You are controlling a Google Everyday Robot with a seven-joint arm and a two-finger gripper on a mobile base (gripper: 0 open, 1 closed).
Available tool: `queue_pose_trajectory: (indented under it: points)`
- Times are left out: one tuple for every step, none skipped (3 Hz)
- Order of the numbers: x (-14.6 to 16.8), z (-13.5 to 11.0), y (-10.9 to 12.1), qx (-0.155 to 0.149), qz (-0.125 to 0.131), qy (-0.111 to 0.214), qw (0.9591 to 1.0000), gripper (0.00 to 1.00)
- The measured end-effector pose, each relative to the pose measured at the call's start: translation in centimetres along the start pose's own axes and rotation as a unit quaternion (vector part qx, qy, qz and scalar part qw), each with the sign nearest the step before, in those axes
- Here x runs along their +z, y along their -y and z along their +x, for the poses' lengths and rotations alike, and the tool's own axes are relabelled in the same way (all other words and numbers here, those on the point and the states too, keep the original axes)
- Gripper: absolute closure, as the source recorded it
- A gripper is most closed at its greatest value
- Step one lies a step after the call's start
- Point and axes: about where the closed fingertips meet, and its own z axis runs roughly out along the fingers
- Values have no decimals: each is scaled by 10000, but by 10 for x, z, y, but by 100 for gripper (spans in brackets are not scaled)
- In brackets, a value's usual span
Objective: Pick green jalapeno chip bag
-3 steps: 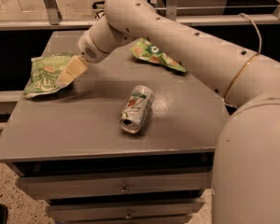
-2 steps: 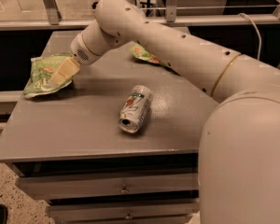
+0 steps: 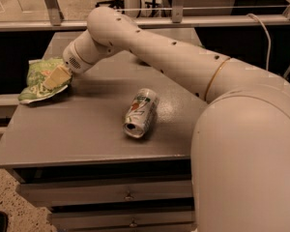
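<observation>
The green jalapeno chip bag (image 3: 36, 83) lies crinkled at the left edge of the grey table (image 3: 87, 134), its whitish edge toward the front. My gripper (image 3: 55, 77) is at the end of the white arm (image 3: 150, 47), which reaches in from the right. The gripper sits over the right part of the bag, touching or just above it, and hides part of the bag.
A silver and green drink can (image 3: 141, 112) lies on its side mid-table, its open end toward the front. The arm spans the back of the table. Drawers (image 3: 128, 196) are below the top. A metal rail (image 3: 183, 21) runs behind. The table's left edge is close to the bag.
The gripper has moved left and down onto the chip bag. The arm has swung with it and now covers the brighter green bag at the back. The can has not moved.
</observation>
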Motion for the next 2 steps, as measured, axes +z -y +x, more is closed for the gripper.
queue_pose_trajectory:
  points:
    - [2,-2,0,3,15,20,10000,56]
    - [-2,-2,1,-1,42,24,10000,80]
